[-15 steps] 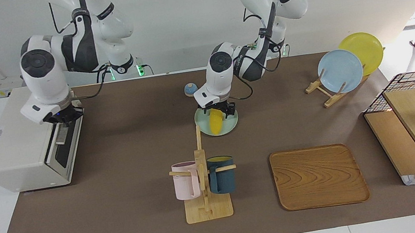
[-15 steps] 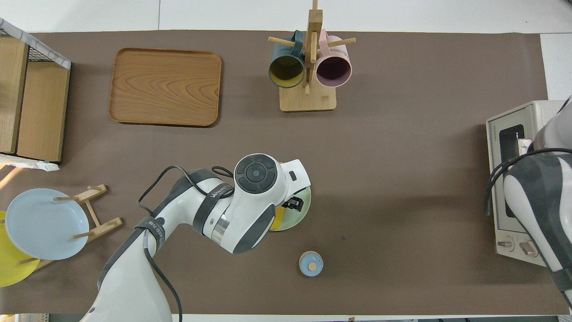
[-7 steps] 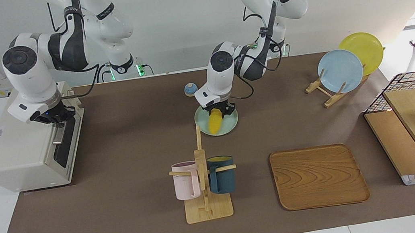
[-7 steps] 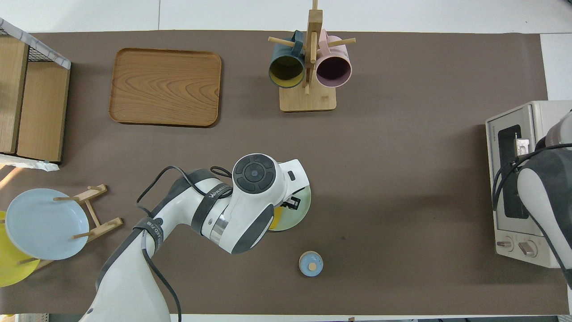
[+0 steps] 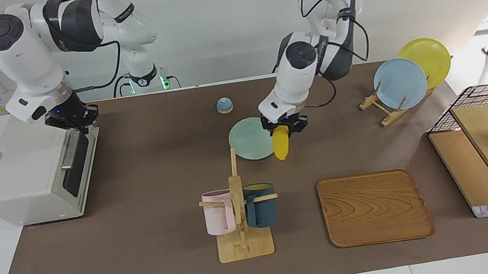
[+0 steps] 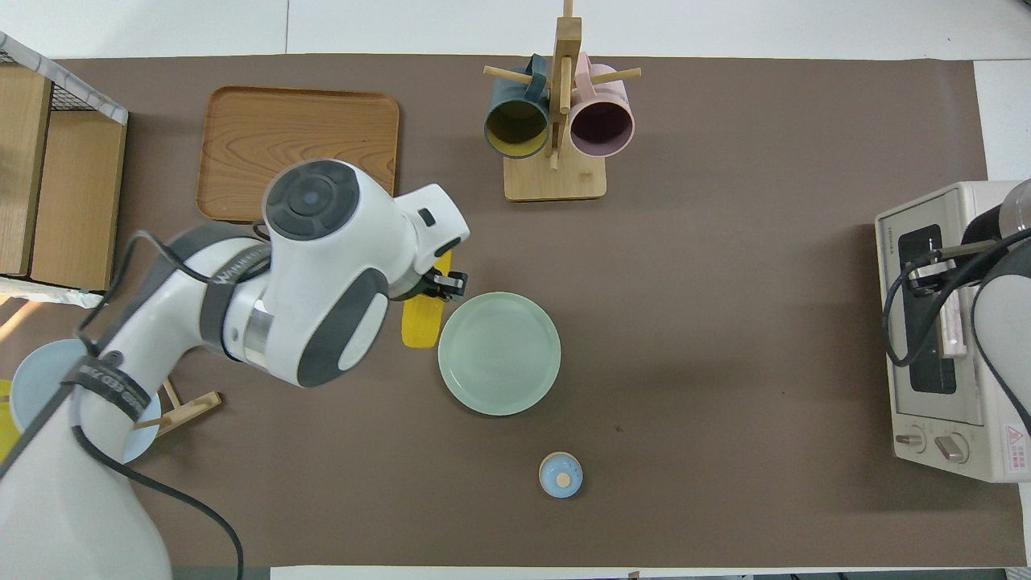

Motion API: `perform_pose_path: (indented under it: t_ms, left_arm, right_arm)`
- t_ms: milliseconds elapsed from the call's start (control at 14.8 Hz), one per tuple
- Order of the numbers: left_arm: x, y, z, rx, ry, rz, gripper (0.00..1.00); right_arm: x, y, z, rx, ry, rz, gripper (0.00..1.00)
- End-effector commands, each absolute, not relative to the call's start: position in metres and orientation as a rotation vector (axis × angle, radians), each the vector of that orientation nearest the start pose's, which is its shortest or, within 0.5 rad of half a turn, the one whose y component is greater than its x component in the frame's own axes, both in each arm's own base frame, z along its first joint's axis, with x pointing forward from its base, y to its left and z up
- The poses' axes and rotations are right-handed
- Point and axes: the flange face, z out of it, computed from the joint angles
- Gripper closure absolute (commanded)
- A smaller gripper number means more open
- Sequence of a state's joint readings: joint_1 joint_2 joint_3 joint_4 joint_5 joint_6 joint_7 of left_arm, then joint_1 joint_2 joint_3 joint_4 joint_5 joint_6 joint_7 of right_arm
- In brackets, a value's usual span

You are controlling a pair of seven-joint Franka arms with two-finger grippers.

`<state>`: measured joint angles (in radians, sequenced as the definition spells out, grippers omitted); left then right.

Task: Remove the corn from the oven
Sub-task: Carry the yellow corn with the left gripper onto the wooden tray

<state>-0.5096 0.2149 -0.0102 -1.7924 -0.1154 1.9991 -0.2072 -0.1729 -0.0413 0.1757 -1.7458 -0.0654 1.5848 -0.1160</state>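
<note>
My left gripper (image 5: 284, 127) clamps corn (image 5: 280, 144) above table by green plate (image 5: 249, 140); keep grip firm. Right gripper (image 5: 71, 119) over oven (image 5: 34, 173), jaws unclear.

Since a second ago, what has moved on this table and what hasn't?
The left gripper has lifted the yellow plastic corn cob off the pale green round plate, toward the left arm's end of the table. The right gripper has risen above the cream-white toaster oven. The plate, oven and wooden mug rack stayed put.

Three plates (image 5: 250, 139) (image 5: 400, 83) (image 5: 429, 58) — two mugs (image 5: 218, 212) (image 5: 261, 205) — one corn (image 5: 280, 144).
</note>
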Motion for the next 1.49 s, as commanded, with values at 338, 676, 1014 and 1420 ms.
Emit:
perform_pose_path:
  t_ms: [338,676,1014,1420]
  left_arm:
    - [0.654,-0.202,0.432,-3.229,0.184,0.036,1.0]
    - [0.723,-0.178,0.391,-3.239,0.1,0.021,1.0]
    - [0.745,-0.16,0.349,-3.241,0.12,-0.043,1.0]
    - [0.75,-0.159,0.315,-3.2,0.161,-0.048,1.0]
  right_arm:
    - [0.534,0.062,0.592,-3.126,-0.012,0.209,0.83]
    - [0.535,0.061,0.594,-3.127,-0.005,0.202,0.49]
    - [0.538,0.055,0.606,-3.128,0.006,0.168,0.02]
    - [0.545,0.053,0.599,-3.127,0.009,0.182,0.0]
